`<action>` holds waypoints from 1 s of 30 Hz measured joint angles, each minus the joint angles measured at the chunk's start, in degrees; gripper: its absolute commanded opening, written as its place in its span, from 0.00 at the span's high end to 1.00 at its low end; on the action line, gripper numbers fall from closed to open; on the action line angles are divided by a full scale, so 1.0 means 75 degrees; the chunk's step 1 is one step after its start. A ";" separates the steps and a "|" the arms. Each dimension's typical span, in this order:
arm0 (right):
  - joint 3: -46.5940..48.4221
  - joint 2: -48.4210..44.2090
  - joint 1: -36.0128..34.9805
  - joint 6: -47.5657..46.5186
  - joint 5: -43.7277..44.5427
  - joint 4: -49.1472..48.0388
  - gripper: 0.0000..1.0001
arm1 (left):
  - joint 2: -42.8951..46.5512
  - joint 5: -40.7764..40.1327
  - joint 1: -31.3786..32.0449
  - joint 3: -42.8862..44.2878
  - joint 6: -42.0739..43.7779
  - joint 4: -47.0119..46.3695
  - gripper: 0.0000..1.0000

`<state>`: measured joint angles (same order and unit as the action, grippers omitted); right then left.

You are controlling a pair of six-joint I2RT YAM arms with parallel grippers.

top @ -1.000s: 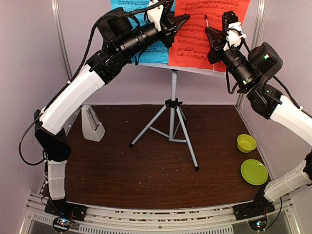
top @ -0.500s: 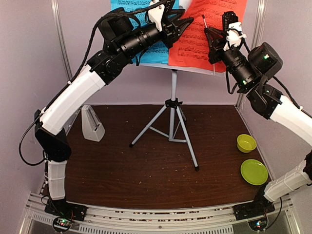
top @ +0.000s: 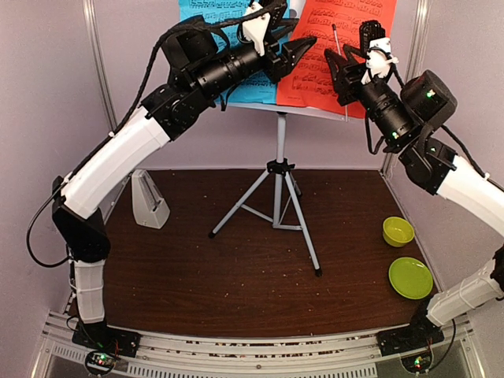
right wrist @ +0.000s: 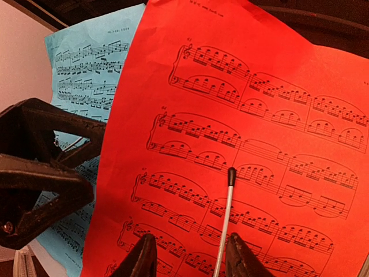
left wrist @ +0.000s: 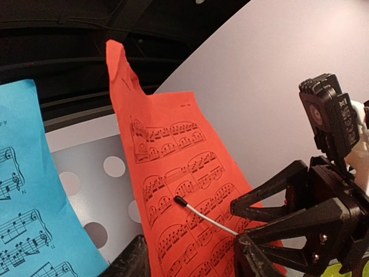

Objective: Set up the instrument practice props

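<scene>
The red-orange music sheet and blue sheet lean on the white perforated stand desk atop white tripod legs. A thin white baton with a black tip rests against the red sheet. My left gripper is open at the red sheet's left edge, the sheet showing between its jaws. My right gripper is open in front of the red sheet, its jaws either side of the baton's lower part. The white pyramid metronome stands on the table at left.
A yellow-green bowl and plate sit at the table's right edge. White walls close in the left, right and back. The two grippers are close together; the left gripper shows in the right wrist view.
My left gripper has opened at the red sheet's left edge, and that sheet now leans more to the right. The right gripper has opened.
</scene>
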<state>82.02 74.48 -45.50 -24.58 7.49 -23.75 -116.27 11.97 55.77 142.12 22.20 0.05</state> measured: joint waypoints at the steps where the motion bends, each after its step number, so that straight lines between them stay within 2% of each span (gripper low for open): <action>1: 0.0000 -0.0032 0.0000 0.0020 0.0000 0.0006 0.49 | 0.0070 -0.0035 0.0023 -0.0128 0.0026 -0.0003 0.40; 7: 0.0000 -0.0341 0.0000 0.0096 -0.0017 0.0099 0.37 | 0.0685 -0.0306 0.0131 -0.1005 0.0052 -0.0038 0.23; 13: 0.0000 -0.0554 0.0000 0.0166 -0.0058 0.0230 0.27 | 0.1603 -0.0764 0.0152 -0.2008 0.0023 -0.0248 0.18; 15: 0.0000 -0.0600 0.0000 0.0256 -0.0085 0.0344 0.15 | 0.1874 -0.0898 0.0152 -0.2226 -0.0003 -0.0274 0.14; 18: 0.0000 -0.0679 0.0000 0.0472 -0.0163 0.0565 0.09 | 0.2288 -0.1145 0.0152 -0.2535 -0.0061 -0.0289 0.11; 23: -0.0003 -0.0898 -0.0003 0.0769 -0.0210 0.1093 0.04 | 0.3031 -0.1664 0.0152 -0.3299 -0.0303 -0.0210 0.03; 30: -0.0583 -0.1714 -0.0029 0.1515 -0.0405 0.1784 0.03 | 0.4147 -0.2296 -0.0003 -0.4715 -0.1035 0.0423 0.02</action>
<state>77.65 61.63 -45.71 -13.21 4.45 -10.37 -85.17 -5.26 55.75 106.76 14.44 3.22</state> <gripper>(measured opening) 0.963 0.977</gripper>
